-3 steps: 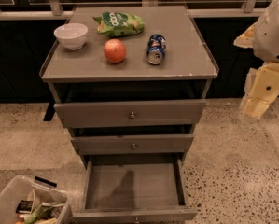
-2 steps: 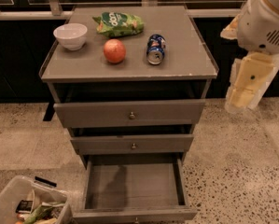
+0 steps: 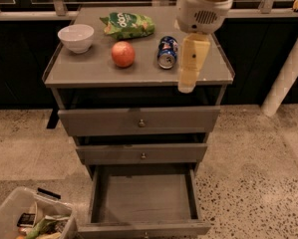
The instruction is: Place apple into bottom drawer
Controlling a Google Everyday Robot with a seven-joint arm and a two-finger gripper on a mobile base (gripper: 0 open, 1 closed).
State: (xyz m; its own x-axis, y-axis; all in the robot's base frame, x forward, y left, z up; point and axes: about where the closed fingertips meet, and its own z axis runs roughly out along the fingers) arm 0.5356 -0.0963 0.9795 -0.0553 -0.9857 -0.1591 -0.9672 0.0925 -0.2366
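Roughly mid cabinet top (image 3: pixel 98 71), a little toward the left edge: apple (image 3: pixel 123 54), resting on the surface. Toward the back left corner, white bowl (image 3: pixel 75 37), apart from apple. Along the back edge, green snack bag (image 3: pixel 127 25), lying flat. Right of apple, blue soda can (image 3: pixel 167 52) on its side, near but apart. By the front right corner, gripper (image 3: pixel 187 83), cream, hanging downward under the white arm housing (image 3: pixel 204 6), just beside the can, tip crossing the front edge in this view; can between it and apple. Claw apart or together: cannot tell. Below, two shallower drawers (image 3: pixel 138 121); bottom drawer (image 3: pixel 143 198) pulled out. Off the front left corner, on the floor, plastic bin (image 3: pixel 9 213) of clutter.
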